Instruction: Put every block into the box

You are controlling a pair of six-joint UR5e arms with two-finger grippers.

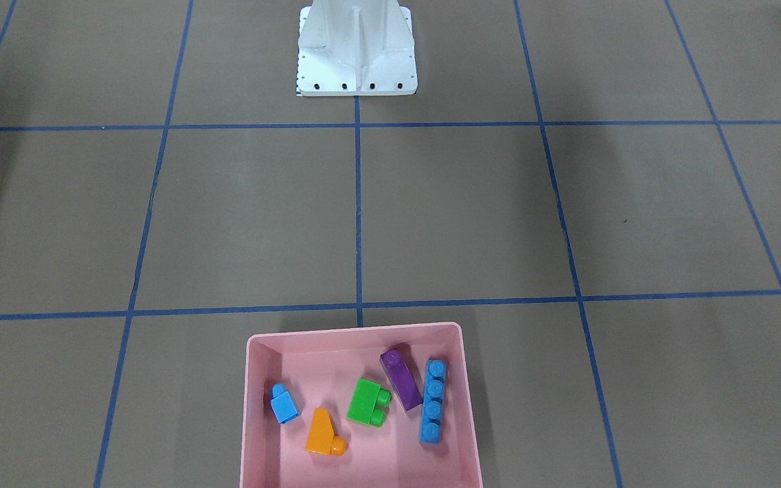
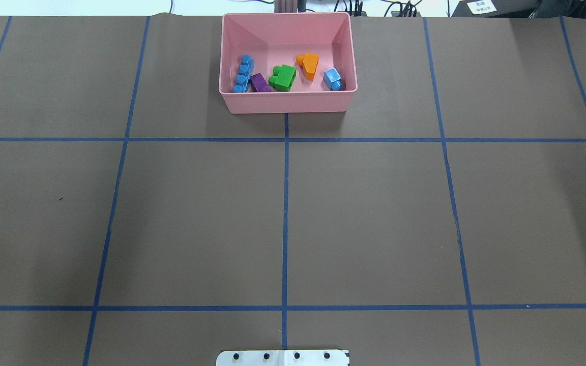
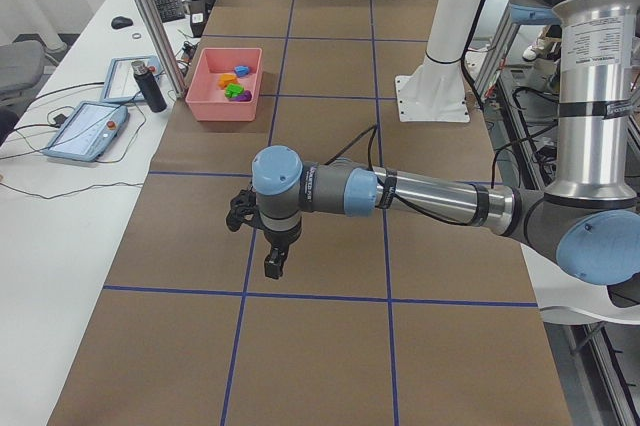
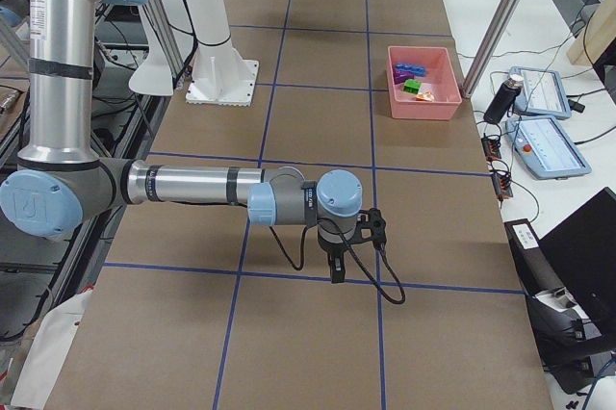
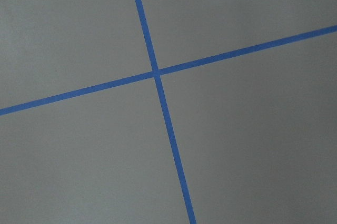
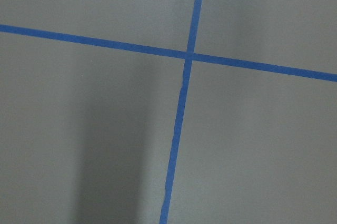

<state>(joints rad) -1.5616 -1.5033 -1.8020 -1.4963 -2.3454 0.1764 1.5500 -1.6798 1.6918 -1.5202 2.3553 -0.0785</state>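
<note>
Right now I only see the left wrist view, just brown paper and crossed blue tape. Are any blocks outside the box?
Observer: None that I see. The orange block, green block, purple block, long blue block and small blue block all lie in the pink box.
Operator: Where is the left gripper?
Observer: The left gripper hangs over bare paper, far from the box; I cannot tell whether it is open.
Operator: And the right?
Observer: The right gripper hangs over the paper too, at the opposite end.

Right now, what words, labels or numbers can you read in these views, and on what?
None legible.
White label, overhead view's top right: print too small to read.
Pendant screens: too blurred.
Pink box and blocks: no markings visible.
</note>
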